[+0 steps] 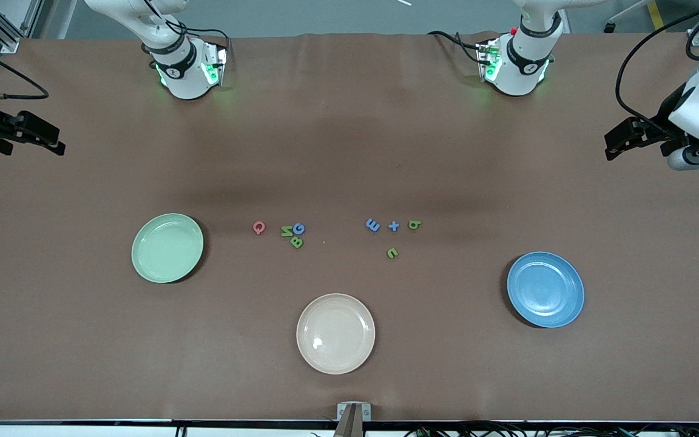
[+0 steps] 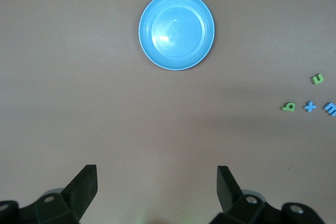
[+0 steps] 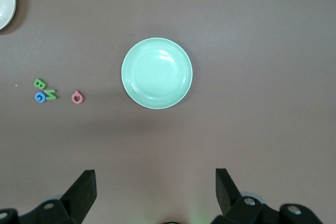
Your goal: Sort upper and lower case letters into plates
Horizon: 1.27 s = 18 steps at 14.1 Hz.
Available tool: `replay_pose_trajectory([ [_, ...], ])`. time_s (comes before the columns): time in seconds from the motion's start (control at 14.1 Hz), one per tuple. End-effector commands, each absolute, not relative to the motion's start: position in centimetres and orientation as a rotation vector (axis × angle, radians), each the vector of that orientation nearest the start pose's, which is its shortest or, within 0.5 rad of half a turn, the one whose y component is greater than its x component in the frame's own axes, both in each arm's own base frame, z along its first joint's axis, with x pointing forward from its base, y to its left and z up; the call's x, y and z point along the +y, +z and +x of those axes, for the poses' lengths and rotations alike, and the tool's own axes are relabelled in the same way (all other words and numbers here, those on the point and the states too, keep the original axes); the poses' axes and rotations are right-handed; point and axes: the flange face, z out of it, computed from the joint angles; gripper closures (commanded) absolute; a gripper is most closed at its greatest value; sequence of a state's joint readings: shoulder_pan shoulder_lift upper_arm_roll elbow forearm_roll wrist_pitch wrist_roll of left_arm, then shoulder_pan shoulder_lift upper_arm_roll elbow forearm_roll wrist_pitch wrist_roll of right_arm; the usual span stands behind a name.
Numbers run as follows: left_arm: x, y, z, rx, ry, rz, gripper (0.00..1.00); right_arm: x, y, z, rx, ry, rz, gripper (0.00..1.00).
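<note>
Table [image 1: 349, 152]: brown surface, wide bare margins on all sides of the items; broad open strip between the arm bases and the letters.

Mint green plate [image 1: 167, 247]: round, upright, empty, toward the right arm's end, well apart from the table edges. Round form, no long axis.

Blue plate [image 1: 545, 289]: round, upright, empty, toward the left arm's end, slightly nearer the front camera than the mint one.

Cream plate [image 1: 335, 333]: empty, between the two, nearest the front camera, near the table's front edge.

Letters, cluster one: pink piece [image 1: 258, 227] standing alone; green Z-shaped piece, blue O [image 1: 299, 228] and green B [image 1: 297, 243] touching or just beside each other.

Letters, cluster two: blue E [image 1: 372, 225], blue plus sign [image 1: 393, 226], green piece [image 1: 414, 224] in a row running along the table's length; green piece [image 1: 392, 253] nearer the camera. Clear gap between clusters.

Left gripper [image 2: 156, 182]: waited raised over bare table at the left arm's end, fingers wide apart, holding nothing.

Right gripper [image 3: 155, 183]: waited raised over bare table at the right arm's end, fingers wide apart, holding nothing.
</note>
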<state>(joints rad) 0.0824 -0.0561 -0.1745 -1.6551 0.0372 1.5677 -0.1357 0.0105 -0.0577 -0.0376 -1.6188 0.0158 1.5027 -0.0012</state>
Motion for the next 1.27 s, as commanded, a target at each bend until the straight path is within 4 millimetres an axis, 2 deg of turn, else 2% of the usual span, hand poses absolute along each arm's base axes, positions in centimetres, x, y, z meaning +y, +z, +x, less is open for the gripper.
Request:
replay_pose_trajectory([
  [0.0,-4.8,61.9,53.6,-0.036,0.042,-3.109,0.00,-0.6,63.0,52.0,0.023,0.070,-3.082,0.00],
  [0.35,-4.4,61.9,53.6,-0.036,0.042,-3.109,0.00,-0.7,63.0,52.0,0.018,0.070,-3.083,0.00],
  [0.57,-5.3,57.7,55.6,0.025,0.161,-3.112,0.00,-0.9,63.1,52.0,0.010,0.064,-3.111,0.00],
  [0.64,-6.4,57.3,55.7,0.054,0.168,-3.111,0.00,-0.9,63.1,52.0,0.006,0.064,-3.123,0.00],
  [0.71,-6.9,55.9,56.3,0.060,0.199,-3.114,0.00,-0.9,63.1,52.0,0.004,0.063,-3.134,0.00],
  [0.78,-8.2,53.9,57.1,0.089,0.221,-3.118,0.00,-1.1,63.1,52.0,0.014,0.070,-3.132,0.00],
  [0.92,-11.3,51.3,57.8,0.155,0.185,-3.126,0.00,-0.9,63.0,52.0,0.020,0.079,-3.123,0.00],
  [1.06,-13.5,48.7,58.4,0.200,0.186,-3.131,0.00,-0.8,63.4,51.8,0.029,0.091,-3.120,0.00],
  [1.2,-17.2,44.7,58.7,0.226,0.182,-3.134,0.00,-1.1,63.5,52.0,0.032,0.100,-3.120,0.00],
])
